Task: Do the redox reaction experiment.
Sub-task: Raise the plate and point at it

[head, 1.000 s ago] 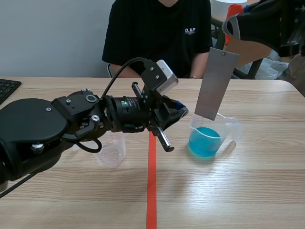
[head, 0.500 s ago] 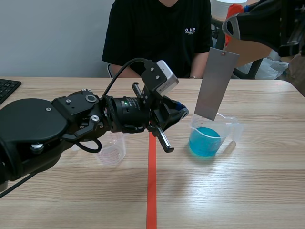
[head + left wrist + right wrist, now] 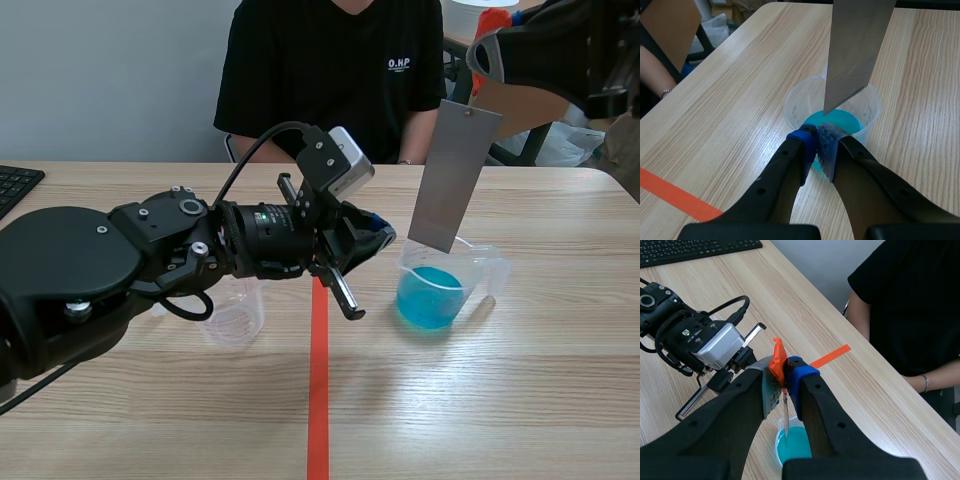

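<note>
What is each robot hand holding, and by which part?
The right gripper pinches the metal strip by the orange piece at its top end, over the beaker. The left gripper is shut on nothing.

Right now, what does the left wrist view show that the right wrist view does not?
Only the left wrist view: the shut left tool and the broad face of the flat grey metal strip. Only the right wrist view: the right tool gripping the orange piece that strip hangs from, a black keyboard, the left arm's silver camera box. Both: the clear plastic beaker of blue liquid, under the strip.

Grey metal strip [image 3: 455, 175], blue liquid [image 3: 430, 297], clear beaker [image 3: 486, 270], wood-grain table [image 3: 500, 400]
</note>
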`<action>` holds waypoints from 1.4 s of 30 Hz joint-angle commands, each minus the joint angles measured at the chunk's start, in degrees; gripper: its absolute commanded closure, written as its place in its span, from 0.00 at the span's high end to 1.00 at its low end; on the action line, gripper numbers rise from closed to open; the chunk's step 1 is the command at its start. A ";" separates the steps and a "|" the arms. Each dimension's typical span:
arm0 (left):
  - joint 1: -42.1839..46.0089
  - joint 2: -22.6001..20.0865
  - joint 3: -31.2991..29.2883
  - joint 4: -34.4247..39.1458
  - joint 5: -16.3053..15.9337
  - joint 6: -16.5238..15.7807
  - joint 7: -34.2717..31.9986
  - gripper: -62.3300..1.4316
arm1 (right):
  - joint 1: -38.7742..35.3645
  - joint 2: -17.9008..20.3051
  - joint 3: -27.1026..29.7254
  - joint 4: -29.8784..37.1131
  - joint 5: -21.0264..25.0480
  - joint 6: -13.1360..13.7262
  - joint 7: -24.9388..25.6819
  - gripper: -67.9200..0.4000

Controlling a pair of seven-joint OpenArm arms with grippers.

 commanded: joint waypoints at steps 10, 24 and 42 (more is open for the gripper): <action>-0.63 0.61 -0.04 1.25 -0.63 -0.15 -0.81 0.09 | 0.83 0.87 0.81 0.87 0.70 0.39 0.90 0.02; -0.44 -0.20 -0.04 1.27 -0.63 -0.13 -2.29 0.09 | 0.83 0.90 0.81 0.87 1.77 0.39 0.87 0.02; 16.57 -24.50 -10.58 19.82 -6.08 -0.52 -5.40 0.09 | 0.83 0.90 0.81 0.87 1.95 0.39 0.87 0.02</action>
